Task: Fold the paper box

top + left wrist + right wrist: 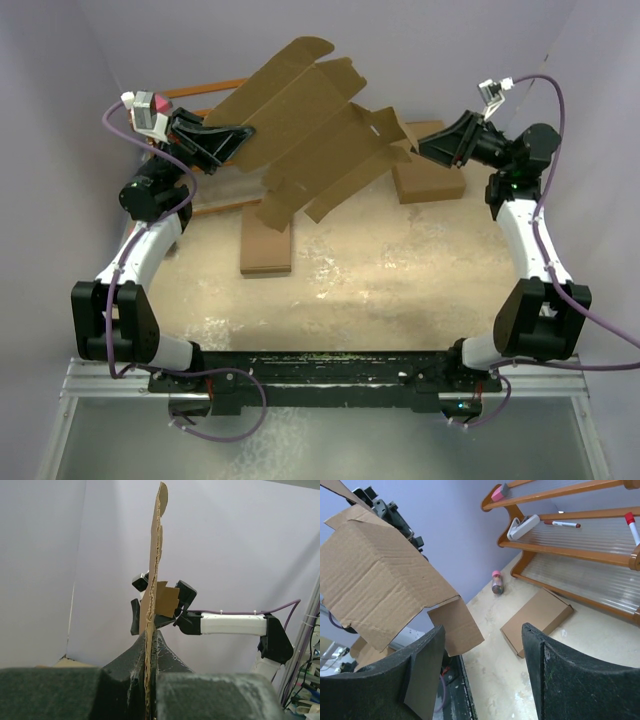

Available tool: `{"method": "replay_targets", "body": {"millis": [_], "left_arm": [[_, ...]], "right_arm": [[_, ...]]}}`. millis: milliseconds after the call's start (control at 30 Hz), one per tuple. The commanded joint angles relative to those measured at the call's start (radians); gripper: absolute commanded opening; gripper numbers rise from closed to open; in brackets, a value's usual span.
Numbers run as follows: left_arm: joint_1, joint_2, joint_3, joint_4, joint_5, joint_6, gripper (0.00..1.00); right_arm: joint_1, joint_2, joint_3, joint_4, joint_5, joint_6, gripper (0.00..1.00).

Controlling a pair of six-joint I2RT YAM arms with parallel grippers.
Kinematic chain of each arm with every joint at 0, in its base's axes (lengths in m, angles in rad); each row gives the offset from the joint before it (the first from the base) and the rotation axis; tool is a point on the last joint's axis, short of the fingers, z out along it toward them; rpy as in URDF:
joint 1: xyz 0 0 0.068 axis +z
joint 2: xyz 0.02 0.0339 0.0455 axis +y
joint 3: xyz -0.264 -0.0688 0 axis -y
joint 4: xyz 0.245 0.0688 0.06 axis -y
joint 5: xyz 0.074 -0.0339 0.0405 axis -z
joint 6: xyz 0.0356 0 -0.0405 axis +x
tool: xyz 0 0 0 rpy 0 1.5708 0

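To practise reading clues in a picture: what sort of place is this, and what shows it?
Most likely a robotics lab test booth: a left arm and right arm are bolted to a rail at the table edge, plain lilac walls close it in, and a cardboard blank is held aloft.

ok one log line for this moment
left pincer: shut on paper box | right pincer: open, beside it | paper box: not yet folded up
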Motion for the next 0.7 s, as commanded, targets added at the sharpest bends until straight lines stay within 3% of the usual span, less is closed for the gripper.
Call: {"method": "replay_targets", "body": {"millis": [0, 267, 667], "left_arm": [[0.004, -0.040, 0.020, 0.127, -0.025, -0.027, 0.04], [0.004, -0.040, 0.025, 0.127, -0.026, -0.030, 0.04], [0.003, -0.031, 0.033, 0.127, -0.034, -0.030, 0.04]], "right_arm": [[-0.015, -0.010, 0.012, 0.097, -0.017, 0.058, 0.66], [-0.001, 0.026, 0.000, 0.241, 0.004, 0.143, 0.62], [0.084, -0.013, -0.023, 0.091, 0.015, 0.005, 0.63]]}}
